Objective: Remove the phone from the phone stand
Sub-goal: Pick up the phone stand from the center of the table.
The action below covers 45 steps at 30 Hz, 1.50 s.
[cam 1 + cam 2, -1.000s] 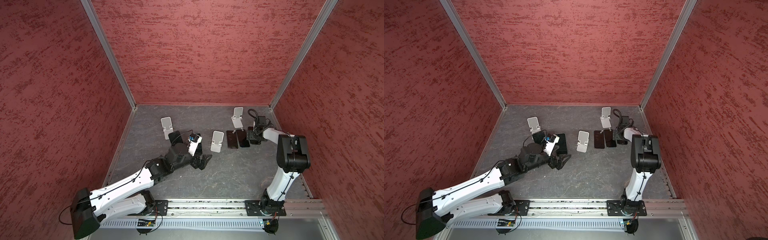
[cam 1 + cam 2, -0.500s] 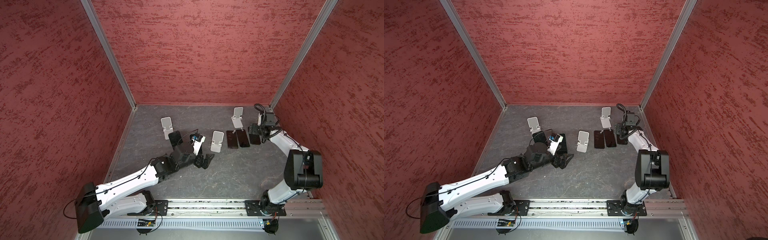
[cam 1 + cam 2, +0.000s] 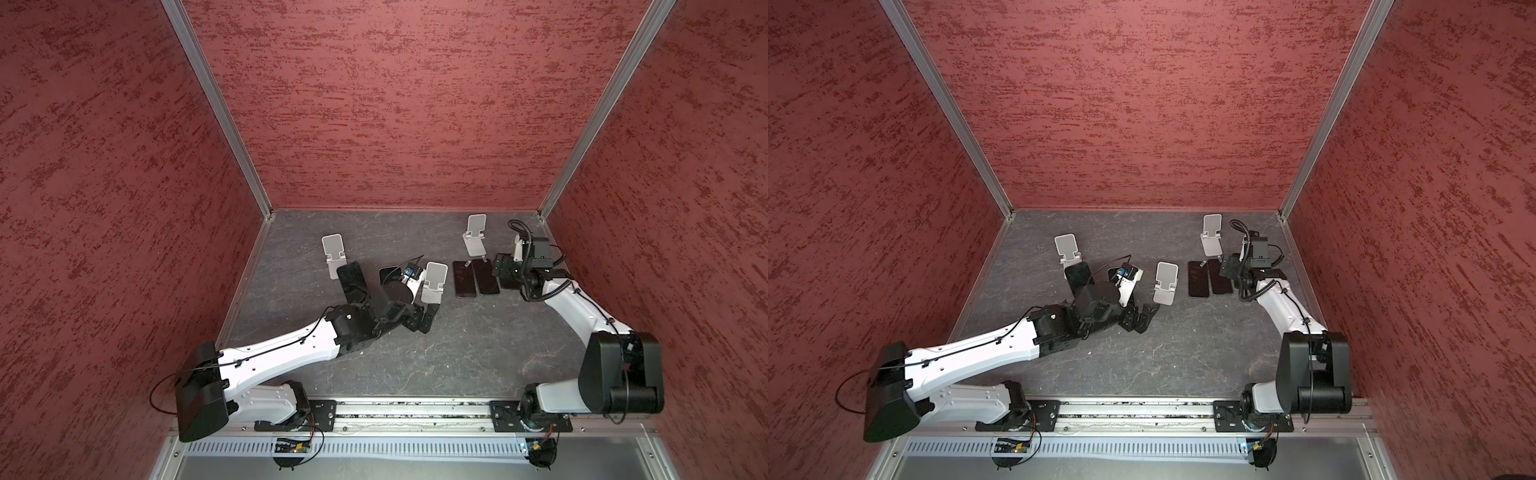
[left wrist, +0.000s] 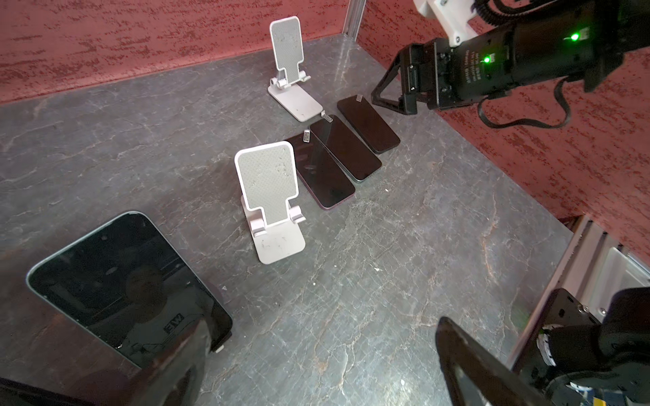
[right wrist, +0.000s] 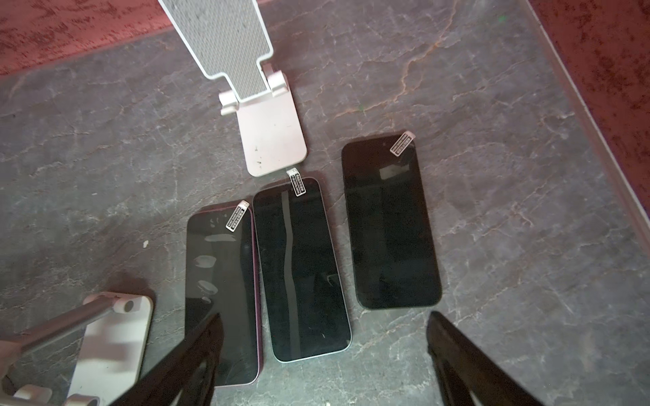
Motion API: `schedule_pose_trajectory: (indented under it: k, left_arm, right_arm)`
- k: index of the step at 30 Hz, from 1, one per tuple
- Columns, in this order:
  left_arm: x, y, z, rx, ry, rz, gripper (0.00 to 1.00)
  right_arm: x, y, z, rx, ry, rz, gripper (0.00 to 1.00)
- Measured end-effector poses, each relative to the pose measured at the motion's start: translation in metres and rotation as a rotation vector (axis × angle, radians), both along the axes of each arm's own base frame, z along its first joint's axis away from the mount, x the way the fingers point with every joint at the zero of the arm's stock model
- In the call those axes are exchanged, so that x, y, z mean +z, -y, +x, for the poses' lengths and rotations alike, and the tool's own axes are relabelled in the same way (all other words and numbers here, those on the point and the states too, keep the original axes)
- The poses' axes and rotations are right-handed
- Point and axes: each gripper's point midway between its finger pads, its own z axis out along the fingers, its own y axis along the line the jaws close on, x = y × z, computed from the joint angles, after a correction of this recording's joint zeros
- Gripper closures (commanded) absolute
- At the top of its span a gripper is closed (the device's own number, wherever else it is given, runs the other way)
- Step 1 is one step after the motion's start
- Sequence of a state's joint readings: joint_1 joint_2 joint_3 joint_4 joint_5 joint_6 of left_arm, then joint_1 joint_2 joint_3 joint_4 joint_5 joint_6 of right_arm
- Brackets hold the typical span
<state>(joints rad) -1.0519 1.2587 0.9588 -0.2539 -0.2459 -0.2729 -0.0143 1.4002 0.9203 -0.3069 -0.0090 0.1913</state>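
Start with the red textured walls [image 3: 395, 104] on three sides and the grey veined table [image 3: 457, 353] as floor. Trace the left arm [image 3: 282, 353] from the front rail [image 3: 415, 411] diagonally toward mid-table, and the right arm [image 3: 577, 307] from the rail along the right-hand wall toward the rear corner. Locate the left gripper [image 4: 323, 321] low over mid-table, spread wide, gripping nothing, with only bare table between the fingers [image 4: 183, 358]. Locate the right gripper [image 5: 325, 316] over the near ends of a three-phone row, likewise parted wide and holding nothing. Identify three white stands: rear-left stand [image 3: 334, 253], middle stand [image 3: 434, 282], rear-right stand [image 3: 475, 237], each upright on its base. Find the black phone [image 5: 390, 225] flat on the table, screen up, off every stand, just beside the rear-right stand's base and nearest the right-hand wall. Next to it, past a narrow strip of table, note the pale-edged phone [image 5: 302, 270] and pink-edged phone [image 5: 221, 291], long edges touching. Check also a green-edged phone [image 4: 123, 284] propped on a stand beside one left finger; treat contact there as undeterminable. See a fifth phone [image 3: 353, 282] at the foot of the rear-left stand. Finish with the small striped tab [image 5: 402, 142] at a top corner of each phone in the row.
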Motion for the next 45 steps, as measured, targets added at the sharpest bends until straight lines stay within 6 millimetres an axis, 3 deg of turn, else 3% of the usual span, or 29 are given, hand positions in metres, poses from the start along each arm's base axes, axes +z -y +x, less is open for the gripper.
schedule_pose_trajectory:
  k: [12,18,32,45]
  left_arm:
    - [0.002,0.006,0.002,0.018,0.012,0.027,0.00]
    - [0.006,0.003,0.002,0.025,0.021,0.020,0.00]
    - [0.028,-0.038,-0.002,0.110,0.098,-0.031,0.00]
    - [0.029,-0.078,-0.003,0.181,0.129,-0.062,0.01]
  right_arm:
    - [0.003,-0.024,-0.012,0.024,0.037,0.096,0.09]
    - [0.022,-0.060,-0.011,0.103,0.096,0.126,0.04]
    - [0.028,-0.158,-0.014,0.279,0.087,0.140,0.03]
    - [0.007,-0.224,0.004,0.295,0.046,0.071,0.01]
